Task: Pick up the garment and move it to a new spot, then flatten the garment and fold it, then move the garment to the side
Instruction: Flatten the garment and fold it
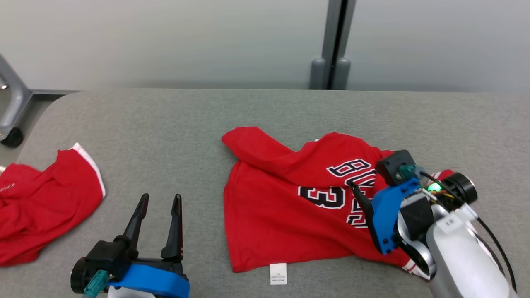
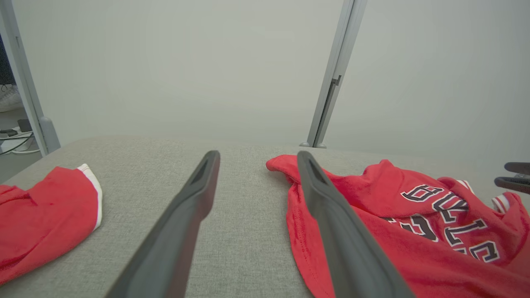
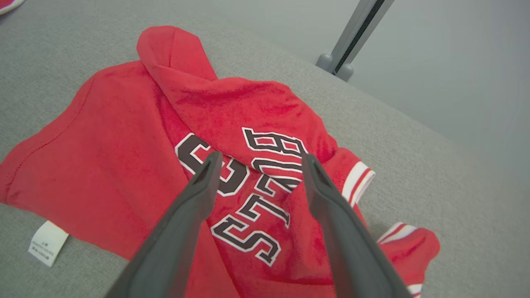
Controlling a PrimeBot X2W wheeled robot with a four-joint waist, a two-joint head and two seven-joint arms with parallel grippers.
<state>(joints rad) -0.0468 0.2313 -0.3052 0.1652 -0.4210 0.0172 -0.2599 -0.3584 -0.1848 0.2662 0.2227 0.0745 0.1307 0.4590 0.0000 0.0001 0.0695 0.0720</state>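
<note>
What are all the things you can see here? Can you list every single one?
table: 1, grey, under both garments
jersey: 1, red with dark and white lettering, crumpled in the middle of the table
other garment: 1, red with white trim, at the table's left edge
label: 1, white, at the jersey's near hem
post: 1, grey, upright at the back wall
wheeled frame: 1, grey, on the floor at far left
left gripper: 1, dark fingers, open, over bare table between the garments
right gripper: 1, dark fingers, open, over the jersey's lettering
</note>
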